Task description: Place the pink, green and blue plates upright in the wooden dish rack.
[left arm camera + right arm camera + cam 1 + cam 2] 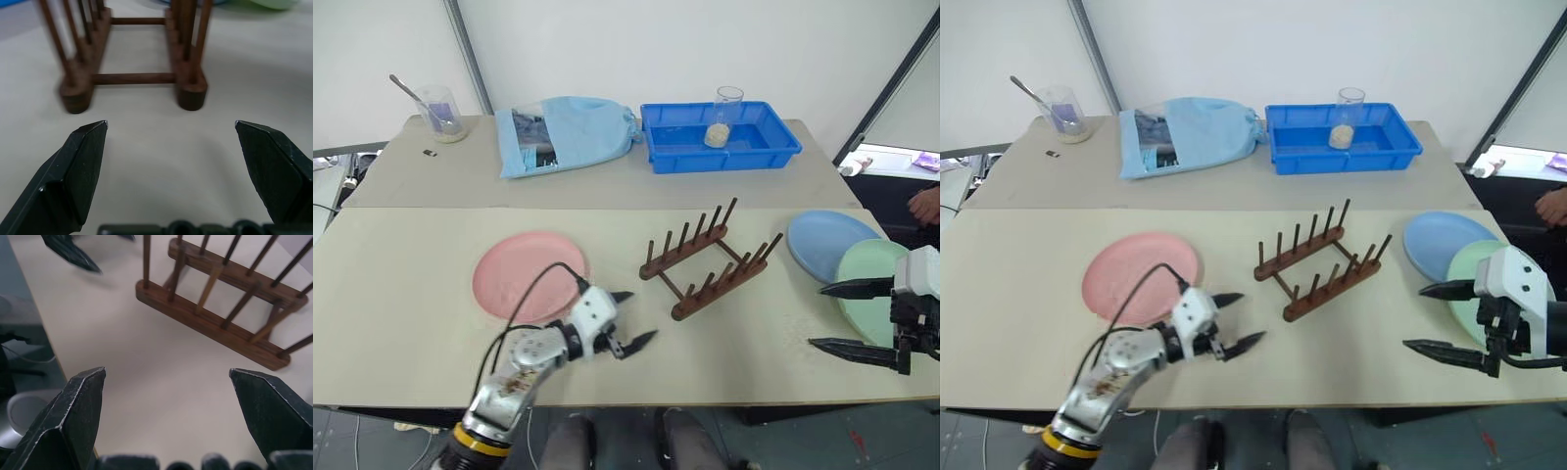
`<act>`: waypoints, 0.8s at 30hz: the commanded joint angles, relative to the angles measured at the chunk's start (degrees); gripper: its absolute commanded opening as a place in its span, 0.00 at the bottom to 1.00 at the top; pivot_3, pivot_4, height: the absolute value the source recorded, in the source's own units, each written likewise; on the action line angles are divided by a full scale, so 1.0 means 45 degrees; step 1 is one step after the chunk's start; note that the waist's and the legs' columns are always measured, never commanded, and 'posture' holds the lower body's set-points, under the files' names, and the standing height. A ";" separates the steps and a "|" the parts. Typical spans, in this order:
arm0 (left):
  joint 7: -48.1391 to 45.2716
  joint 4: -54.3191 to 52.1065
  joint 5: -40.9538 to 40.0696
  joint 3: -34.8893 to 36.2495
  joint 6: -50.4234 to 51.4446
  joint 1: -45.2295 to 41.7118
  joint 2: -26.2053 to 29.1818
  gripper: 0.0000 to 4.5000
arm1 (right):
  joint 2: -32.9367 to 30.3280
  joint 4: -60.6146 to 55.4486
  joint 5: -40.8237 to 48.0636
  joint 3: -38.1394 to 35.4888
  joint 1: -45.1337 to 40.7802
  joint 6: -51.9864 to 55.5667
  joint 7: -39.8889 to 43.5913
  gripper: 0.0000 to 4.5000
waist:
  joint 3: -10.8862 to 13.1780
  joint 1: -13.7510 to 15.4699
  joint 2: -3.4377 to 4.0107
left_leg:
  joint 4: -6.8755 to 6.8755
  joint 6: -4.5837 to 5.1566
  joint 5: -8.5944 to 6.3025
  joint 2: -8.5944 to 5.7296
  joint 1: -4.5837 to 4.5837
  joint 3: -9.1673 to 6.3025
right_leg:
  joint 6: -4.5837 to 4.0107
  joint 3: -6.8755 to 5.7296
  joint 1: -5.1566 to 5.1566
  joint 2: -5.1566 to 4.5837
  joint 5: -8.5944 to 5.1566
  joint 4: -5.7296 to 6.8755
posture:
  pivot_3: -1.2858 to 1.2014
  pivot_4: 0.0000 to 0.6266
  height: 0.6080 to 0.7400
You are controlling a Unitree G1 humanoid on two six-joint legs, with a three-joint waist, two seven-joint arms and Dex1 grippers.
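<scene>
Three plates [530, 274] flat on table [401, 294]; rack [710, 259] empty, unobstructed.

Robot test lab or demo bay, plain white walls, beige worktop [401, 284] set with staged props, bright-blue tray [720, 137] at its back edge, beaker with spoon [440, 113] far left of that tray, cables off the worktop's left end

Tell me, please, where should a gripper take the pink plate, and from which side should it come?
The pink plate lies flat on the table, so only its thin rim can be gripped. I would take the near rim, beside the open left gripper, coming in low from the robot's side, with one finger slid under the edge and one on top. Nothing lies on the plate.
</scene>
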 commanded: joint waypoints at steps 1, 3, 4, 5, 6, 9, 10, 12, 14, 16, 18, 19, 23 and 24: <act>0.0613 0.1443 0.0741 -0.0331 -0.1110 -0.0893 -0.0742 1.00 | 0.0169 -0.0682 0.0314 0.0163 -0.0135 0.0206 -0.0403 0.99 | 0.0001 0.0008 -0.0002 | 0.0006 0.0000 0.0000 -0.0007 0.0008 -0.0013 | 0.0001 -0.0002 0.0019 0.0002 0.0000 0.0000 | 0.52 0.24 1.00; 0.0911 0.2389 0.1080 -0.0550 -0.1544 -0.1347 -0.1304 1.00 | 0.0230 -0.0786 0.0339 0.0350 -0.0155 0.0206 -0.0501 0.99 | 0.0001 0.0009 -0.0002 | 0.0008 0.0000 0.0000 -0.0012 0.0023 -0.0028 | 0.0002 -0.0005 0.0047 0.0003 -0.0002 -0.0005 | 0.52 0.24 1.00; 0.0982 0.2688 0.1180 -0.0614 -0.1734 -0.1465 -0.1497 1.00 | 0.0253 -0.0852 0.0357 0.0400 -0.0151 0.0224 -0.0553 0.99 | 0.0001 0.0009 -0.0002 | 0.0007 0.0000 0.0000 -0.0016 0.0043 -0.0031 | 0.0009 -0.0004 0.0071 0.0000 -0.0008 -0.0011 | 0.52 0.24 1.00; 0.1191 0.3070 0.1321 -0.0701 -0.1879 -0.1616 -0.1802 1.00 | 0.0274 -0.0852 0.0349 0.0470 -0.0151 0.0193 -0.0576 0.99 | 0.0001 0.0002 -0.0002 | 0.0005 0.0001 -0.0001 -0.0017 0.0053 -0.0033 | 0.0013 -0.0004 0.0087 0.0000 -0.0012 -0.0017 | 0.52 0.24 1.00; 0.1324 0.3455 0.1498 -0.0856 -0.2119 -0.1763 -0.2055 1.00 | 0.0298 -0.0858 0.0331 0.0536 -0.0132 0.0140 -0.0585 0.99 | 0.0000 0.0001 0.0000 | 0.0005 0.0005 -0.0004 -0.0021 0.0053 -0.0038 | 0.0018 -0.0003 0.0091 -0.0001 -0.0018 -0.0022 | 0.52 0.24 1.00; 0.1575 0.4212 0.1811 -0.1090 -0.2453 -0.2095 -0.2670 1.00 | 0.0371 -0.0944 0.0338 0.0679 -0.0126 0.0094 -0.0666 0.99 | 0.0001 0.0038 -0.0002 | 0.0008 0.0011 -0.0007 -0.0041 0.0049 -0.0049 | 0.0029 0.0005 0.0104 -0.0011 -0.0023 -0.0026 | 0.52 0.24 1.00; 0.1625 0.4314 0.1835 -0.1084 -0.2480 -0.2153 -0.2826 1.00 | 0.0399 -0.1000 0.0374 0.0697 -0.0129 0.0112 -0.0698 0.99 | 0.0000 0.0063 -0.0001 | 0.0009 0.0011 -0.0007 -0.0051 0.0047 -0.0063 | 0.0034 0.0009 0.0111 -0.0011 -0.0026 -0.0026 | 0.52 0.24 1.00; 0.1573 0.4496 0.1891 -0.1120 -0.2560 -0.2246 -0.3017 1.00 | 0.0473 -0.1105 0.0448 0.0741 -0.0150 0.0140 -0.0777 0.99 | 0.0000 0.0073 -0.0002 | 0.0010 0.0011 -0.0007 -0.0064 0.0044 -0.0079 | 0.0042 0.0017 0.0113 -0.0013 -0.0032 -0.0025 | 0.52 0.24 1.00; 0.1459 0.4563 0.1910 -0.1147 -0.2644 -0.2221 -0.3070 1.00 | 0.0558 -0.1212 0.0457 0.0784 -0.0124 0.0146 -0.0855 0.99 | 0.0000 0.0076 -0.0001 | 0.0010 0.0011 -0.0007 -0.0070 0.0043 -0.0086 | 0.0044 0.0017 0.0116 -0.0016 -0.0033 -0.0023 | 0.52 0.24 1.00; 0.1395 0.4546 0.1879 -0.1098 -0.2660 -0.2175 -0.3063 0.87 | 0.0646 -0.1268 0.0457 0.0818 -0.0114 0.0121 -0.0928 1.00 | -0.0001 0.0073 -0.0001 | 0.0010 0.0011 -0.0007 -0.0073 0.0044 -0.0093 | 0.0045 0.0017 0.0116 -0.0015 -0.0034 -0.0021 | 0.52 0.24 1.00; 0.1230 0.4496 0.1741 -0.0975 -0.2595 -0.2127 -0.2964 0.71 | 0.0734 -0.1326 0.0468 0.0819 -0.0108 0.0110 -0.1020 1.00 | -0.0001 0.0075 -0.0001 | 0.0009 0.0011 -0.0007 -0.0074 0.0043 -0.0098 | 0.0045 0.0016 0.0116 -0.0015 -0.0034 -0.0022 | 0.52 0.24 1.00; 0.1096 0.4455 0.1678 -0.0934 -0.2578 -0.2103 -0.2874 0.60 | 0.0783 -0.1356 0.0458 0.0811 -0.0093 0.0099 -0.1063 1.00 | -0.0001 0.0072 0.0000 | 0.0010 0.0011 -0.0007 -0.0075 0.0043 -0.0099 | 0.0046 0.0016 0.0116 -0.0015 -0.0035 -0.0022 | 0.52 0.24 1.00; -0.0011 0.4016 0.1170 -0.0641 -0.2480 -0.2243 -0.2183 0.19 | 0.1019 -0.1462 0.0366 0.0713 0.0120 0.0047 -0.1188 1.00 | -0.0001 0.0064 0.0000 | 0.0009 0.0011 -0.0007 -0.0075 0.0044 -0.0100 | 0.0046 0.0016 0.0116 -0.0015 -0.0036 -0.0020 | 0.52 0.24 1.00; -0.0394 0.3932 0.1032 -0.0536 -0.2502 -0.2369 -0.1904 0.19 | 0.1091 -0.1514 0.0333 0.0650 0.0230 0.0035 -0.1216 1.00 | -0.0002 0.0050 0.0002 | 0.0007 0.0011 -0.0007 -0.0073 0.0046 -0.0103 | 0.0043 0.0013 0.0116 -0.0013 -0.0038 -0.0019 | 0.52 0.24 1.00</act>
